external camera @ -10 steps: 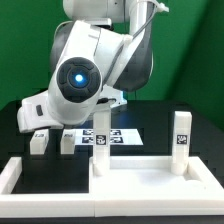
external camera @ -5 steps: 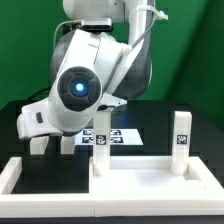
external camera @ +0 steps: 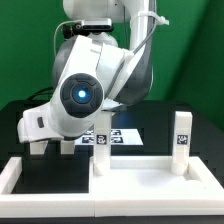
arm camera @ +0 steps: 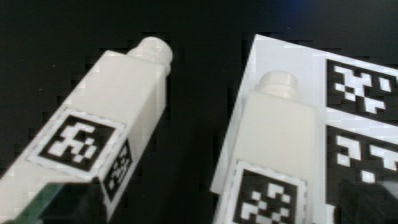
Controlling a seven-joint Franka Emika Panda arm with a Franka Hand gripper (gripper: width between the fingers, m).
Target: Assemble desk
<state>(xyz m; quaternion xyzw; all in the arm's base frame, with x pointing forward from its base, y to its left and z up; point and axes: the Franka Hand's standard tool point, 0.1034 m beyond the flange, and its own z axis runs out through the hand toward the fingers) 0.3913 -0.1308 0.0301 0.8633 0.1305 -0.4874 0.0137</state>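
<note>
The white desk top lies at the front with two white legs standing upright in it, one on the exterior view's left and one on its right. Two loose white legs lie behind it at the left, one on the black table and one by the marker board. In the wrist view they show as the leg and the leg, each with a peg end and a tag. My gripper hangs just above the right one of the two loose legs. Its dark fingers are spread, with nothing between them.
The marker board lies on the black table behind the desk top and also shows in the wrist view. The long low white border frame runs along the front and left. The arm's bulk hides the middle of the table.
The arm has lowered. The hand now sits over the right one of the two loose legs and hides its top. The parts have not moved.
</note>
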